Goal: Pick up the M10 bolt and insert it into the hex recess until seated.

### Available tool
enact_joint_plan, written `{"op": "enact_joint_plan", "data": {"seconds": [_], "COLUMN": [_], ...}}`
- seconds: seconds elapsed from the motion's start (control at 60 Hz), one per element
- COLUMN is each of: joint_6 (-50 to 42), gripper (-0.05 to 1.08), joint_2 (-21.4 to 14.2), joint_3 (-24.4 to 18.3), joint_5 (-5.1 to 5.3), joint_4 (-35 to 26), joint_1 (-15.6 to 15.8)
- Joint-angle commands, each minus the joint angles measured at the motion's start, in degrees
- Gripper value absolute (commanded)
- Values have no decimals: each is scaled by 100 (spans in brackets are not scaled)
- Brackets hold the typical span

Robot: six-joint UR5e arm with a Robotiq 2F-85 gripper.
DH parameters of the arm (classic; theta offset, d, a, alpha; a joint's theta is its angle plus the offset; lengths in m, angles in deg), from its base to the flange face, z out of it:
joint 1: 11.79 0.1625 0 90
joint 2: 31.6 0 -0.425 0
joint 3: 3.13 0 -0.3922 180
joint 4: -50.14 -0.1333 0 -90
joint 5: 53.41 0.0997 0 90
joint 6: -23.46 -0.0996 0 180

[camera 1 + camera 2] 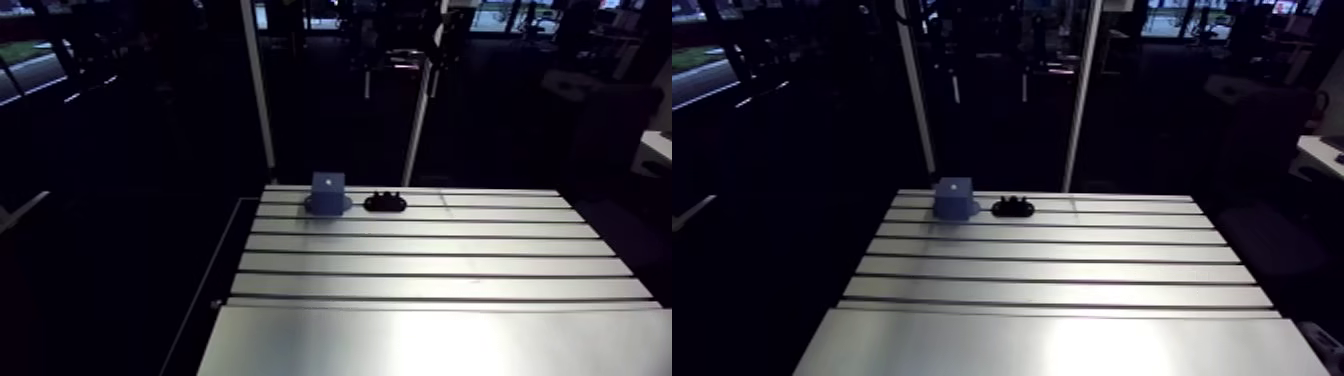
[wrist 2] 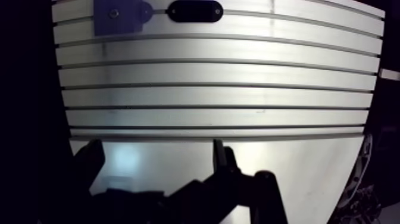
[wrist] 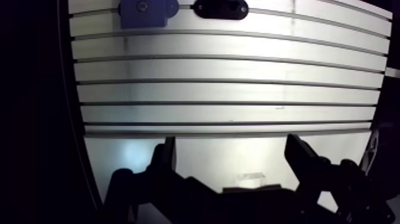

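A blue block point(image 1: 328, 192) with a small hole in its top stands at the far end of the slotted table point(image 1: 430, 262). Just to its right lies a low black oval holder point(image 1: 384, 202) with small dark bumps on top; I cannot tell a separate bolt from it. In the wrist view my gripper point(image 3: 231, 146) hovers over the near end of the table, open, nothing between its dark fingers point(image 3: 163, 158). The blue block point(image 3: 147, 11) and the black holder point(image 3: 221, 8) lie far ahead of it, several slots away. The gripper shows at the top of the arm view.
Long grooves run across the aluminium table between the gripper and the two parts. A smooth plate point(image 1: 440, 340) forms the near strip. Two white posts point(image 1: 258, 90) rise behind the far edge. The table's left edge point(image 3: 74, 107) drops into darkness.
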Motion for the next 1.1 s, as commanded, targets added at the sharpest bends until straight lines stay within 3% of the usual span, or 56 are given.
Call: {"op": "enact_joint_plan", "data": {"seconds": [0.017,0.167,0.333,0.6,1.1], "joint_6": [112,112,111,112,105], "gripper": [1,1,1,1,1], "joint_2": [-864,-881,-866,-746,-646], "joint_3": [180,100,-42,-145,-167], "joint_5": [14,65,215,164,225], "joint_4": [-371,-363,-370,-493,-468], "joint_1": [-516,-491,-507,-463,-358]}}
